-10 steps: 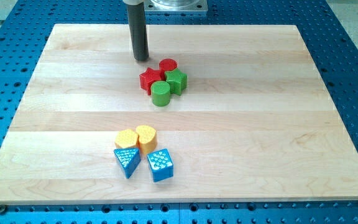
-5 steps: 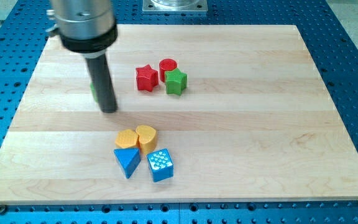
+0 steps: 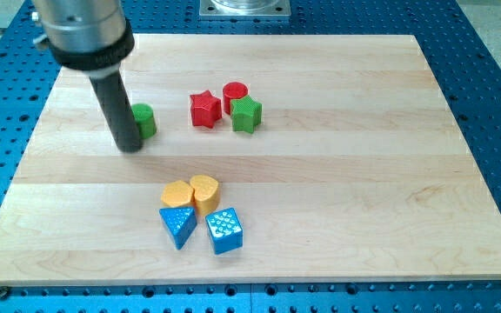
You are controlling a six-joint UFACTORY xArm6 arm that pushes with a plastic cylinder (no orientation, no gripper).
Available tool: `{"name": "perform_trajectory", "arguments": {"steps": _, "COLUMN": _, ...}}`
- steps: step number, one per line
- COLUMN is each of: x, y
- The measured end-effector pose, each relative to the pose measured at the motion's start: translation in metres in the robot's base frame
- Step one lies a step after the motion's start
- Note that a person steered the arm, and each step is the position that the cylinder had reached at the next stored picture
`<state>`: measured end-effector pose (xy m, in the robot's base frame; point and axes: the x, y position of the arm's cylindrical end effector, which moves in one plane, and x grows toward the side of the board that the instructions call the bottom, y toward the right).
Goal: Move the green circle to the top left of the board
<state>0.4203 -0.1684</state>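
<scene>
Eight blocks: on the wooden board (image 3: 390, 174).
Tip: my tip (image 3: 130, 148) rests at the left, touching the near-left side of the green circle (image 3: 143, 121), partly hiding it.
Jaws: none fitted; a bare rod.
Green circle: left of centre, far half, well apart from the cluster.
Far cluster: red star (image 3: 204, 109), red cylinder (image 3: 235, 94), green star (image 3: 247, 114), close together.
Near cluster: orange hexagon (image 3: 177, 195), orange heart (image 3: 204, 191), blue triangle (image 3: 178, 225), blue cube (image 3: 224, 229).

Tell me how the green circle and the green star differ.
Shape: the green circle is a round cylinder; the green star has points. Company: the circle stands alone beside my tip, partly hidden by the rod; the star huddles against the red circle, near the red star. Both are green, on the board's upper half.
</scene>
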Motion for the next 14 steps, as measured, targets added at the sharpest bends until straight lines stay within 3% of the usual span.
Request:
{"name": "perform_trajectory", "arguments": {"steps": 1, "x": 0.024, "y": -0.016}}
{"name": "perform_trajectory", "arguments": {"steps": 2, "x": 0.018, "y": -0.005}}
{"name": "perform_trajectory", "arguments": {"steps": 3, "x": -0.013, "y": 0.044}}
{"name": "perform_trajectory", "arguments": {"steps": 4, "x": -0.037, "y": -0.004}}
{"name": "perform_trajectory", "arguments": {"steps": 5, "x": -0.027, "y": 0.005}}
{"name": "perform_trajectory", "arguments": {"steps": 6, "x": -0.078, "y": -0.029}}
{"name": "perform_trajectory", "arguments": {"steps": 8, "x": -0.107, "y": -0.052}}
{"name": "perform_trajectory", "arguments": {"steps": 10, "x": -0.101, "y": -0.037}}
{"name": "perform_trajectory", "arguments": {"steps": 12, "x": -0.137, "y": -0.034}}
{"name": "perform_trajectory", "arguments": {"steps": 14, "x": -0.13, "y": 0.03}}
